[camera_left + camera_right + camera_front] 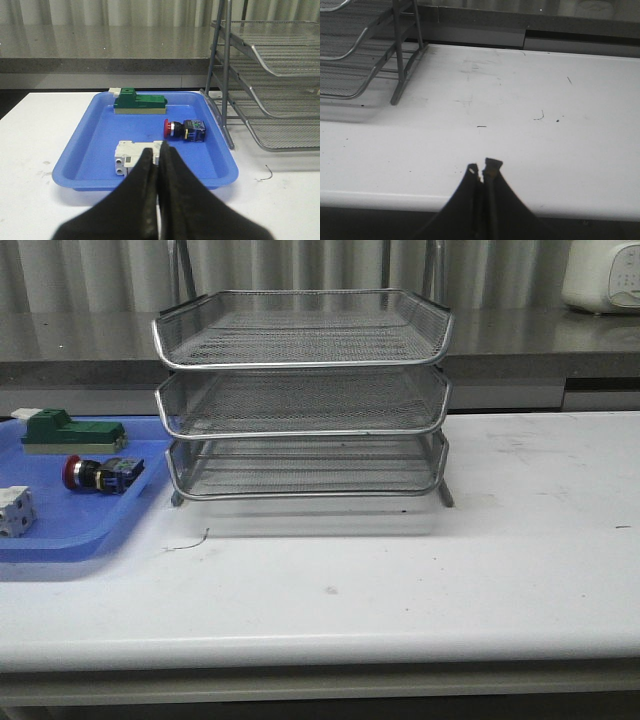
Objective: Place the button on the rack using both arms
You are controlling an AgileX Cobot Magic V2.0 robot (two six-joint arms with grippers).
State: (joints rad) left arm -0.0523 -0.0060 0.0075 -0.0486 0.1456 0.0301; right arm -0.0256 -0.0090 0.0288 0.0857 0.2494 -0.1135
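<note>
Three wire-mesh tiers make up the rack (303, 400), which stands on the white table (480, 570) near its back edge, chrome rims stacked one above another. Beside it, on the robot's left, lies a flat blue tray (70, 530), its edge just short of the rack's upright posts. Inside the tray sit three parts, apart from each other: a green block (68, 431) toward the back, a white block (14, 511) toward the front, and between them the button (101, 474), lying on its side with its red mushroom head pointing away from the rack.

Left gripper (159, 152) hangs above the tray's front rim, fingers pressed together with nothing between them, its tips over the white block. Right gripper (484, 167) is likewise clenched and empty, poised over bare tabletop to the right of the rack.
</note>
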